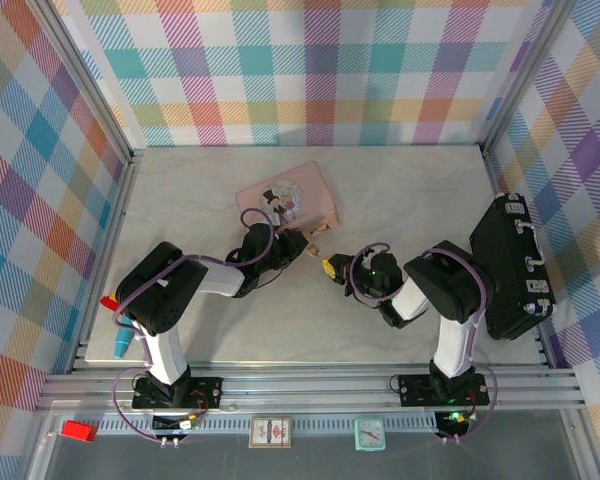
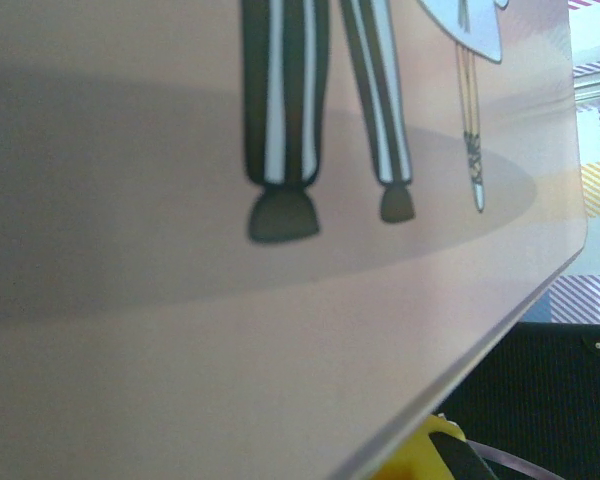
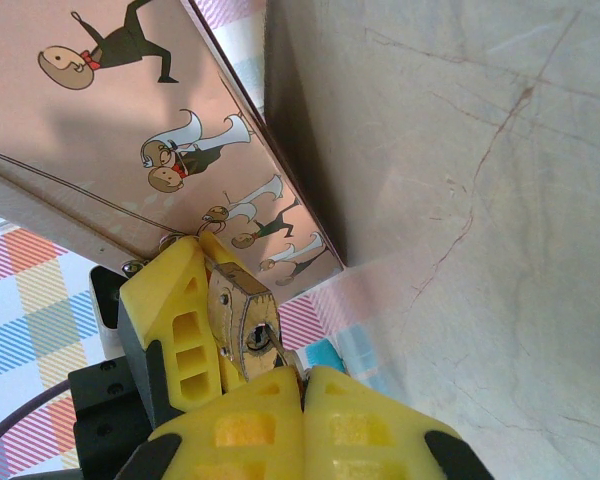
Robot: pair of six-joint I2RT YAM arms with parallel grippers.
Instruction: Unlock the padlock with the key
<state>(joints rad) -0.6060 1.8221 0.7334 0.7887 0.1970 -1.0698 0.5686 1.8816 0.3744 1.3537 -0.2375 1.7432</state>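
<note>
You have: tin [image 1: 287, 197] at centre of table [image 1: 420, 190]; padlock [image 3: 238, 315] just before its near corner; case [image 1: 510, 268] along right wall.

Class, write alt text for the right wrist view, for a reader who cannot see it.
The right gripper, shut on the key, holds it at the keyhole of the brass padlock, which the left gripper grips. A pink tin with cartoon figures lies behind, on a marble table.
</note>
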